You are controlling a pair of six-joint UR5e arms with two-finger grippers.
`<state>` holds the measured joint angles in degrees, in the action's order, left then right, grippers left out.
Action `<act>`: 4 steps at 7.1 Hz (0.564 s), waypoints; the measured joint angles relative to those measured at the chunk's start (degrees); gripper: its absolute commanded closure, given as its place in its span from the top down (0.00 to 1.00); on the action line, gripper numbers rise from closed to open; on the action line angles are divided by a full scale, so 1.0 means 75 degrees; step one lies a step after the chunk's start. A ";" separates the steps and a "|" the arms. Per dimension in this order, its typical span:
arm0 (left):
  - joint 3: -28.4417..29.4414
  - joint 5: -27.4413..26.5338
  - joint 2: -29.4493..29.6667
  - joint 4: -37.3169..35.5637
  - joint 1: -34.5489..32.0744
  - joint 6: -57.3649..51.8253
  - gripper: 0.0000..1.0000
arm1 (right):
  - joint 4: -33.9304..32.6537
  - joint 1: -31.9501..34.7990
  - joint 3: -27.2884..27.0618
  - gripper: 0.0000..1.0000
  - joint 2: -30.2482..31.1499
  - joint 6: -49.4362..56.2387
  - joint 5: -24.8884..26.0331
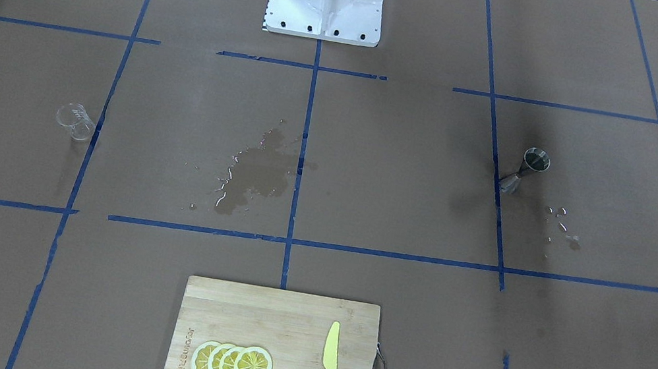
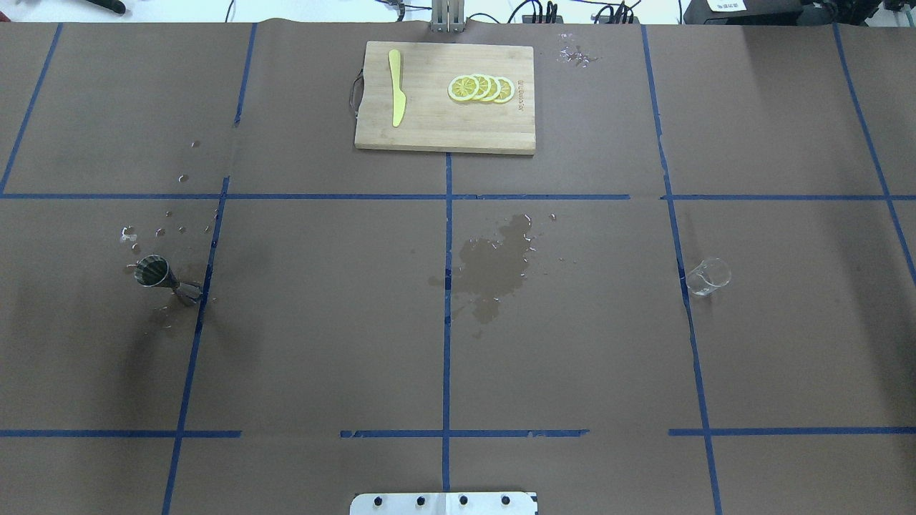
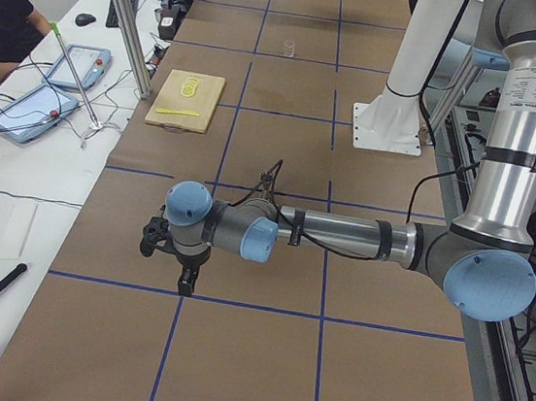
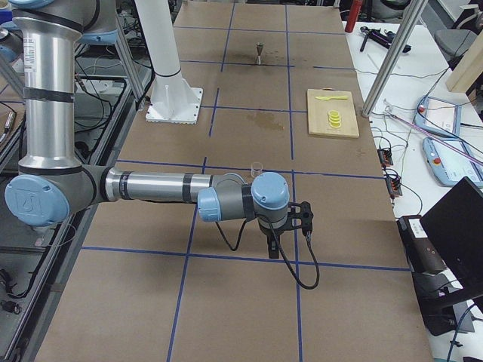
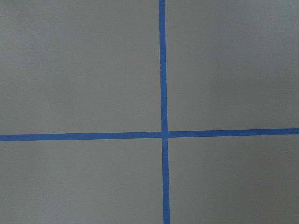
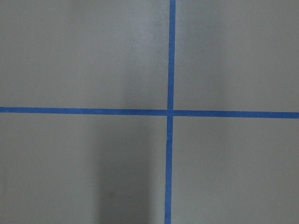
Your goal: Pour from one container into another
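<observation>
We cannot tell how wide the left gripper (image 3: 184, 286) or right gripper (image 4: 275, 252) stands. The cup (image 2: 708, 276) sits far right, the jigger (image 2: 166, 277) far left; the glass may slip, the narrow jigger tip or overflow.

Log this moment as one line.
glass cup: free, robot's right | jigger: free, robot's left | left arm, right arm: away from both, jaws unreadable | wet patch: between them

The jigger (image 2: 166, 277) is set on the table (image 2: 322, 322) at the robot's left and the glass cup (image 2: 708, 277) well apart at its right, a puddle (image 2: 494, 268) is spread between them, and the knife (image 2: 396, 87) and lemon slices (image 2: 481, 89) are laid on the cutting board (image 2: 445, 129) at the far edge.
</observation>
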<state>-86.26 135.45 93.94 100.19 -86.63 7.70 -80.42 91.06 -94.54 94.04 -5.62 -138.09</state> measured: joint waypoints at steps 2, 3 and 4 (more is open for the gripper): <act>-0.0006 -0.0013 -0.0017 0.0002 0.0016 -0.0019 1.00 | 0.0008 0.0000 -0.0008 1.00 0.0000 0.0000 0.0001; -0.0005 -0.0027 -0.0024 0.0004 0.0019 -0.0039 1.00 | 0.0010 0.0000 -0.0010 1.00 0.0000 0.0000 0.0001; -0.0001 -0.0036 -0.0029 0.0009 0.0019 -0.0058 1.00 | 0.0011 0.0000 -0.0008 1.00 0.0000 0.0002 0.0002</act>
<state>-86.26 135.18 93.73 100.25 -86.49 7.27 -80.34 91.06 -94.60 94.04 -5.61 -138.08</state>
